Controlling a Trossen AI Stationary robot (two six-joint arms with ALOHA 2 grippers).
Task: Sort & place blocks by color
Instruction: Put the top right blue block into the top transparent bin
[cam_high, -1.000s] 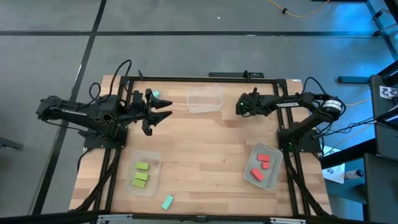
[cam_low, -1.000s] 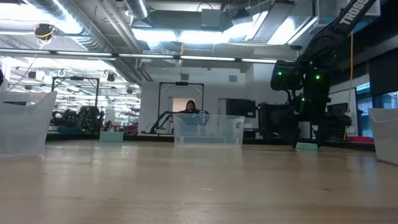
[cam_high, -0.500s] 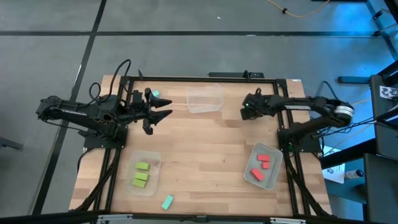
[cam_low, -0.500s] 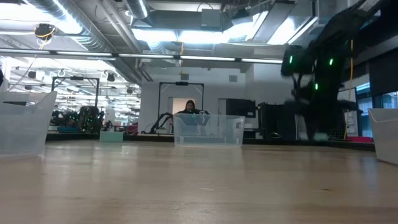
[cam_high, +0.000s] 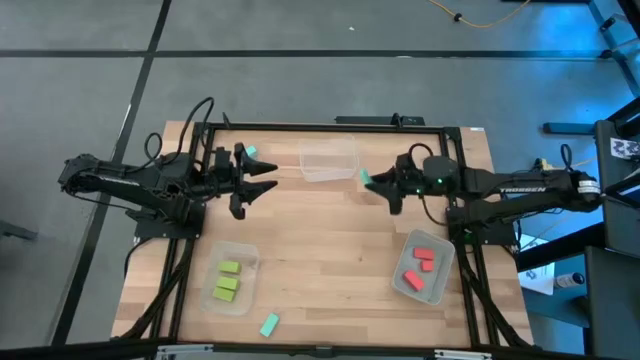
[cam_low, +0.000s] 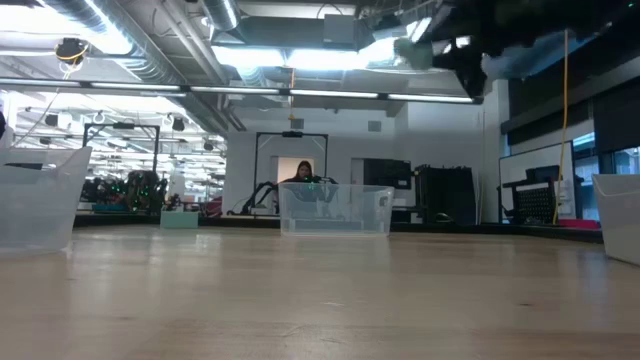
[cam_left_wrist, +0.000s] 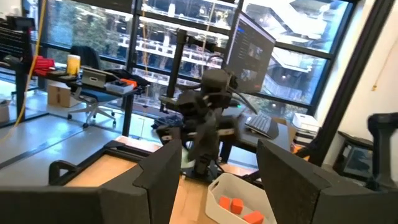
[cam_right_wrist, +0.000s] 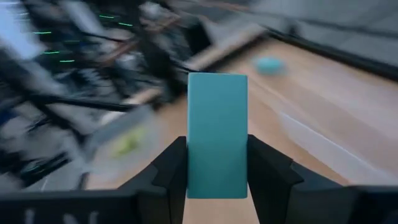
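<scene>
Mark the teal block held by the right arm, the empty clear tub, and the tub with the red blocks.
teal block (cam_right_wrist: 217, 134), right wrist view, middle of its face.
empty clear tub (cam_high: 328, 160), high view, its floor.
red-block tub (cam_high: 404, 286), high view, its lower-left corner.

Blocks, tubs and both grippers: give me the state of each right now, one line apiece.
Right gripper: shut on a teal block, raised off the table near the empty tub.
Left gripper: open, holding nothing.
Green blocks: three in the front-left tub.
Red blocks: three in the front-right tub.
Teal block by the left arm: loose on the table.
Teal block at the front edge: loose on the table.
</scene>
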